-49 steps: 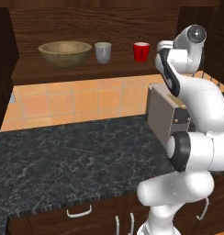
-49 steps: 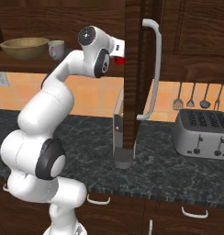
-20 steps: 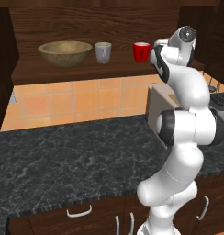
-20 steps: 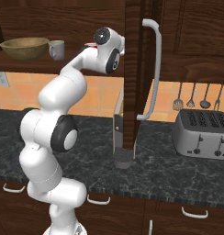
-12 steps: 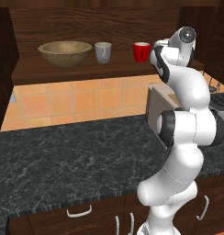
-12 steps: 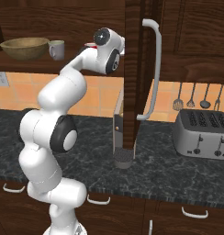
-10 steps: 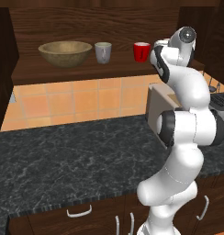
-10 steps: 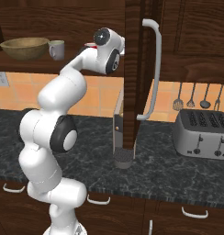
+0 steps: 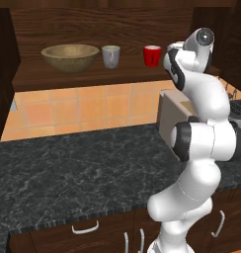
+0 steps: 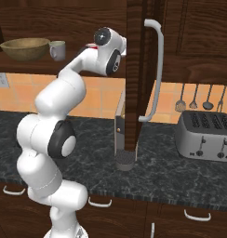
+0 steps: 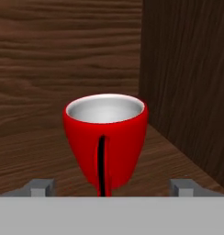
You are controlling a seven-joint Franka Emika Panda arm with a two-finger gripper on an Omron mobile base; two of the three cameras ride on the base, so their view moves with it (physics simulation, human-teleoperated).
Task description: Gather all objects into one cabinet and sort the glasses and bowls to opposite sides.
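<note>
Tan wood-grain bowl (image 9: pixel 70 56), wide and shallow, seen far left on cabinet shelf (image 9: pixel 88 78). Pale grey cup (image 9: pixel 111 56) set just right of it, apart. Small red cup (image 9: pixel 152 55) placed further right, open shelf between. Rightmost, red white-rimmed vessel (image 11: pixel 105 140) seen upright near dark side wall. Tool (image 11: pixel 111 187) spread wide, fingertips (image 11: pixel 39 187) either side of vessel, nothing gripped. Speckled black tabletop (image 9: pixel 83 173) below.
</note>
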